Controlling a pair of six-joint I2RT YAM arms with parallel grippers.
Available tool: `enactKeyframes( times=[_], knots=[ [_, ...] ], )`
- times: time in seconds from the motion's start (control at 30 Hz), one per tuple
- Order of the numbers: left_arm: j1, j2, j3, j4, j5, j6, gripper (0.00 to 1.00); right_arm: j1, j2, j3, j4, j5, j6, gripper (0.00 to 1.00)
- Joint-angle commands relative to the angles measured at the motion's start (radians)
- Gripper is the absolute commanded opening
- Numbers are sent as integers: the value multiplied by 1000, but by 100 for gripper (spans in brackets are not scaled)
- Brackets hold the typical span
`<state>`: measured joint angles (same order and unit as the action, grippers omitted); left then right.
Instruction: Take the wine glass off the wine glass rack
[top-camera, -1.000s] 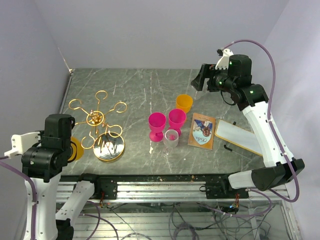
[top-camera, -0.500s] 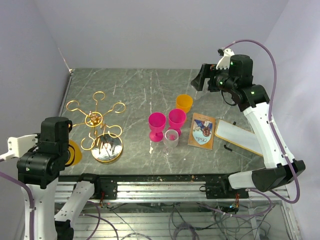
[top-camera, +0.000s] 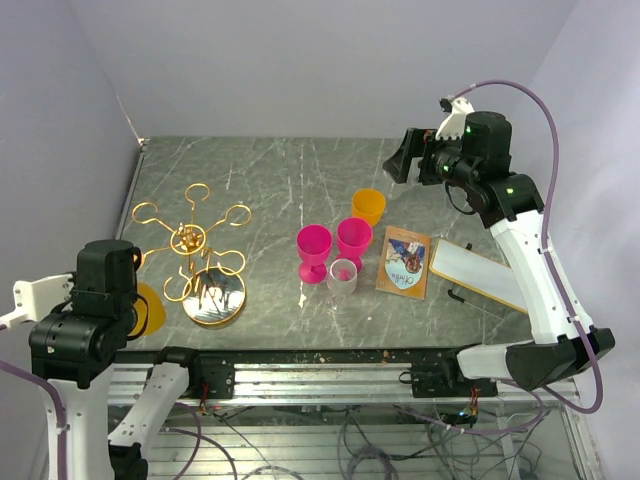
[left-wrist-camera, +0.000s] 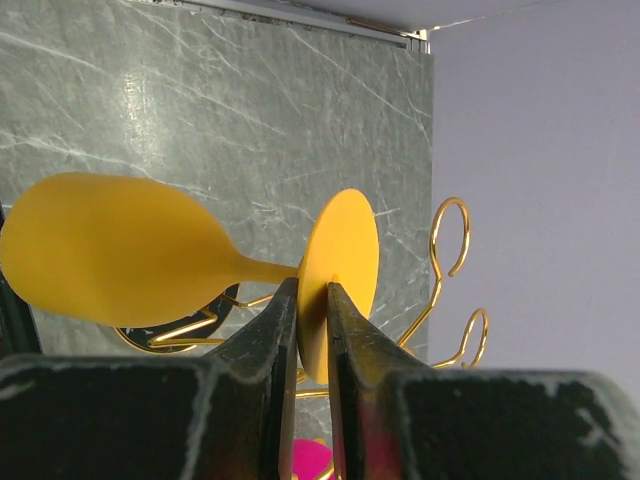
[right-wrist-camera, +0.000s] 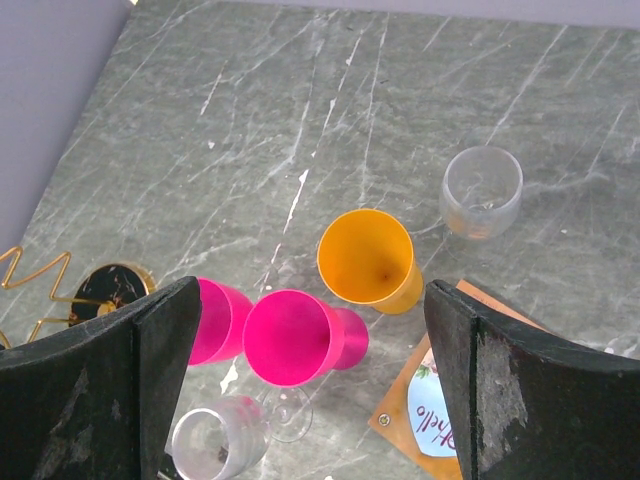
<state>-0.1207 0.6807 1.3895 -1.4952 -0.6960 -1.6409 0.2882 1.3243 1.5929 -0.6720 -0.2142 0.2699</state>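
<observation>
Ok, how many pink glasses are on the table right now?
2. The left pink glass and the right pink glass stand side by side at mid-table, just nearer the arms than the orange cup. No other pink glass shows; none seems hidden.

This looks like a robotics lab test cell: a marble-patterned table (top-camera: 300, 180) is boxed in by plain pale walls (top-camera: 300, 60). An aluminium rail (top-camera: 320, 385) along its near edge carries black arm mounts (top-camera: 435, 378), and loose cables (top-camera: 380, 440) hang tangled below it.
</observation>
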Motion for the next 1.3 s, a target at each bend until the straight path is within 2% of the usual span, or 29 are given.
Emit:
enactKeyframes(
  times=[0.0, 0.23, 0.5, 0.87, 1.27],
  knots=[
    [-4, -11, 35, 7, -5, -23, 7, 3, -19, -6, 24, -6, -12, 93],
    [-5, -12, 36, 5, 21, -76, 7, 3, -17, -6, 23, -7, -11, 93],
    [-5, -28, 31, 84, 4, -59, 7, 3, -21, -7, 22, -4, -14, 93],
    [-7, -26, -7, 226, 68, -52, 7, 3, -31, 3, 20, -5, -19, 95],
    [-7, 14, -31, 306, 116, -48, 7, 3, -51, 1, 21, -4, -29, 100]
  ],
)
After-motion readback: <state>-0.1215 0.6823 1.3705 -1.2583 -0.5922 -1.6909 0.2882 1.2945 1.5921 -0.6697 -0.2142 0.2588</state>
